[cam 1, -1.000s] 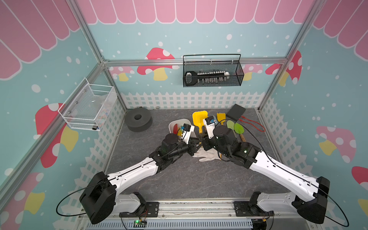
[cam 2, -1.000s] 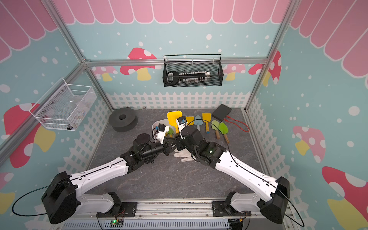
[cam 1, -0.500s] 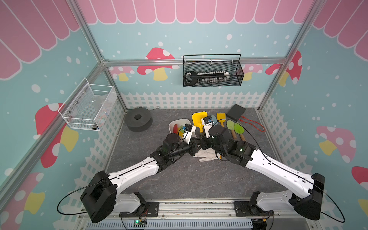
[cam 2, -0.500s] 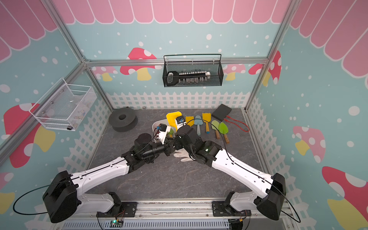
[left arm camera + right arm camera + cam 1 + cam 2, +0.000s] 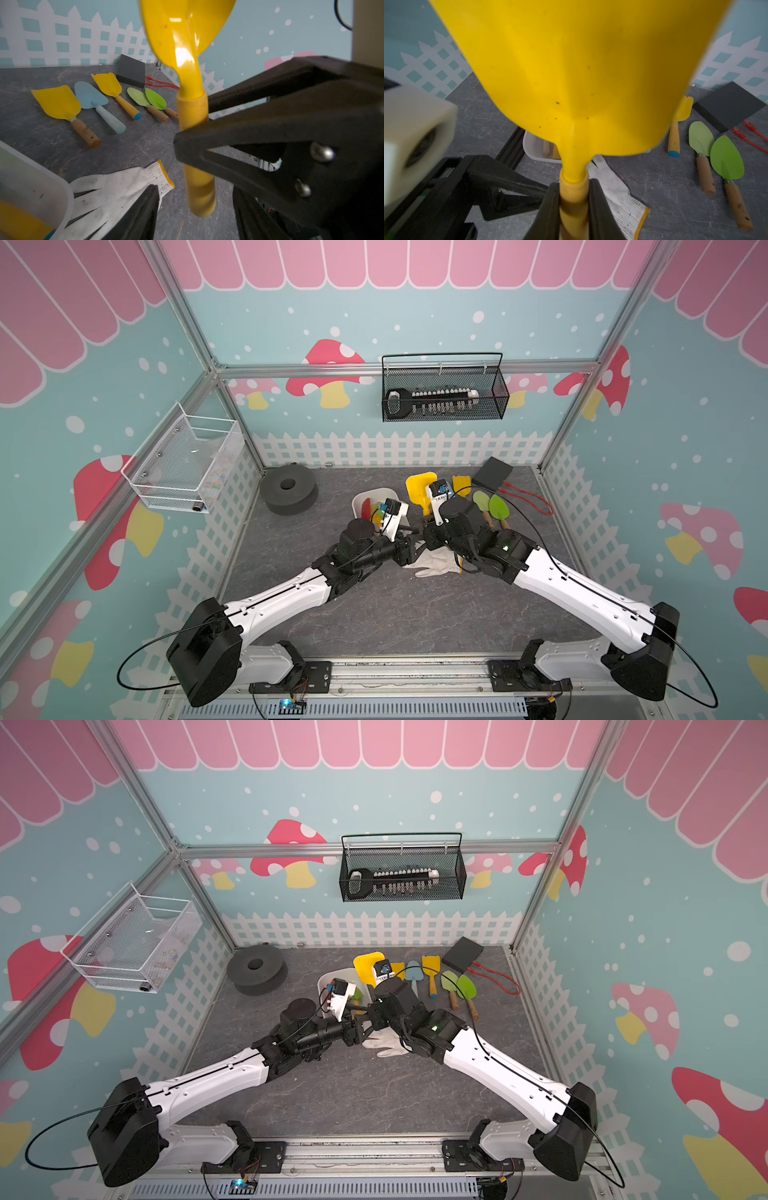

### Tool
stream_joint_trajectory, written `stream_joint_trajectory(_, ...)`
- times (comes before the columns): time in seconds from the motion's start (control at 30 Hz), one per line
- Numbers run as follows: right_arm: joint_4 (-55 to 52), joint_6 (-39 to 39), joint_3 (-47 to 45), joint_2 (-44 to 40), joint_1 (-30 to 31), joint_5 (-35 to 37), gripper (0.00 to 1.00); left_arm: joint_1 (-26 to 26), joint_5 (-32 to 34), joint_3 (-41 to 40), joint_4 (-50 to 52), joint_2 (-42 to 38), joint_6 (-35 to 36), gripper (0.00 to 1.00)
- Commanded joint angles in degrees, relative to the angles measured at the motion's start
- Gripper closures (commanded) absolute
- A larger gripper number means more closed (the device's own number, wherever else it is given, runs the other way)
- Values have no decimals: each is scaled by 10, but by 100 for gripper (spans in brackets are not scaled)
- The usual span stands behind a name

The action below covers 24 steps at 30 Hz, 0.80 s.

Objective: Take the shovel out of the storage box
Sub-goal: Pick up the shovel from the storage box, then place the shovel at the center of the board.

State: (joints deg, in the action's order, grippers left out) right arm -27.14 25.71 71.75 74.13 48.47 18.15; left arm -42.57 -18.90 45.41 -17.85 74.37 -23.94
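Right gripper (image 5: 574,197): clamped on the yellow shovel (image 5: 571,72), on the handle just under the blade.
Shovel axis: near upright, with the blade above the gripper and the handle end pointing down.
Left gripper (image 5: 415,541): jaws apart, with the handle's low end between them.
Shovel place: in the air, outside the storage box (image 5: 374,492), which lies beyond the left gripper.
Under both grippers: white glove (image 5: 432,564).

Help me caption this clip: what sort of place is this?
Probably a robot test cell dressed as a toy garden: mushroom-print walls with a picket-fence border, an aluminium frame, and toy shovels laid out on the grey floor.
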Motion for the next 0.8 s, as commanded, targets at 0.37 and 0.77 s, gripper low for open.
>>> stream_joint_trajectory(0.37,-82,-14,-96,-21,-142,-176,89,2,189,-30,134,-49,67,38)
stream_joint_trajectory(0.77,-92,-40,-144,52,-239,-287,89,6,238,-6,205,-54,100,39)
